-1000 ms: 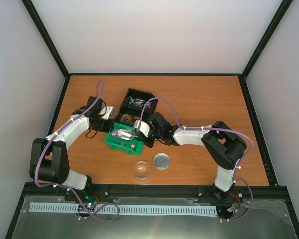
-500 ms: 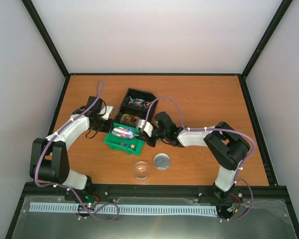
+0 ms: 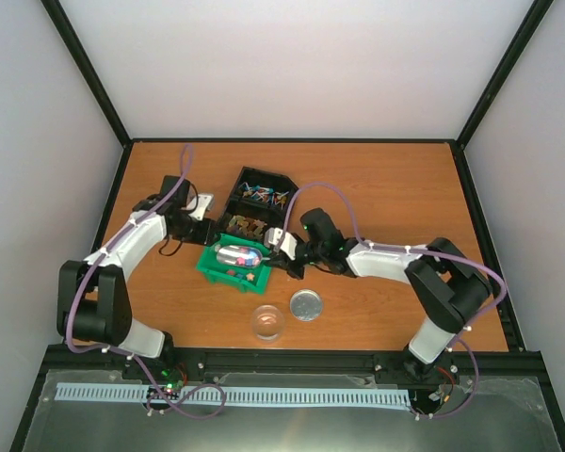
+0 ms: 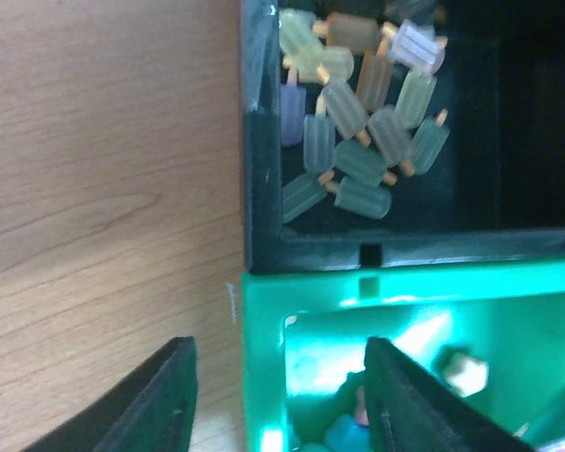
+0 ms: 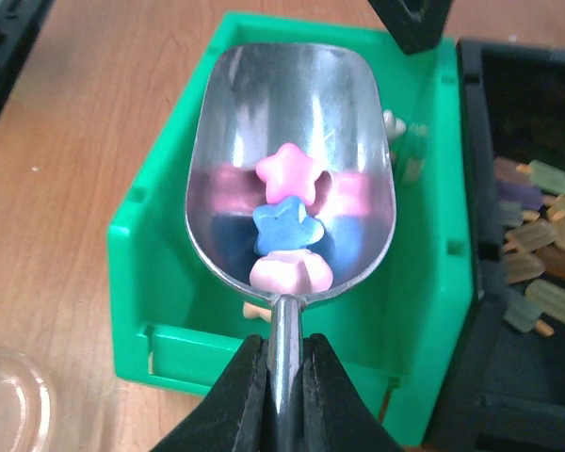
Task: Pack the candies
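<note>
Star-shaped candies lie in a green bin [image 3: 218, 268]; some show in the left wrist view [image 4: 464, 371]. My right gripper [image 5: 284, 381] is shut on the handle of a silver scoop [image 5: 292, 104] and holds it over the green bin [image 5: 160, 282]. Three candies lie in the scoop: a pink star [image 5: 287, 169], a blue one [image 5: 284, 226] and another pink one [image 5: 290, 273]. My left gripper [image 4: 282, 405] is open, its jaws astride the bin's far-left wall [image 4: 262, 377] without touching it. In the top view the scoop [image 3: 237, 252] is above the bin, with the right gripper [image 3: 287, 247] to its right and the left gripper [image 3: 202, 221] behind it.
A black tray [image 3: 257, 188] with popsicle-shaped pieces [image 4: 358, 122] stands right behind the green bin. A clear glass jar [image 3: 267, 322] and a round silver lid [image 3: 306, 305] sit in front of the bin, near the table's front edge.
My right arm's wrist has drawn back to the right, with the scoop still over the green bin. My left gripper has risen slightly.
</note>
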Controlling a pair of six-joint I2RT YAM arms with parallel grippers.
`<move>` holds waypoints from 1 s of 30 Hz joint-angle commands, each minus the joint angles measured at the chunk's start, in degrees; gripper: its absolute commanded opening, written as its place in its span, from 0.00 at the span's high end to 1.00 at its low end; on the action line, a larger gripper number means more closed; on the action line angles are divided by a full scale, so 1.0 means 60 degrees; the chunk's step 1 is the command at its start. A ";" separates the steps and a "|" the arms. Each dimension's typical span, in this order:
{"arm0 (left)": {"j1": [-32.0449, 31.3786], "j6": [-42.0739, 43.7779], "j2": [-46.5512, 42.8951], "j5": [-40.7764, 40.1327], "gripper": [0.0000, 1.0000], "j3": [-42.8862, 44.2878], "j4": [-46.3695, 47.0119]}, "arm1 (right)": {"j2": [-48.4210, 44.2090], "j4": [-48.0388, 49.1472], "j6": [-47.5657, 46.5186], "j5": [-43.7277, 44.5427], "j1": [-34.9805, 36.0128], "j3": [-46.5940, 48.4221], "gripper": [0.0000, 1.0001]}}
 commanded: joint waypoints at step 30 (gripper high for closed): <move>-0.1349 0.7052 -0.3081 0.5244 0.38 0.1353 -0.2968 | -0.2859 -0.6742 -0.1682 -0.2048 -0.0297 0.2535 0.97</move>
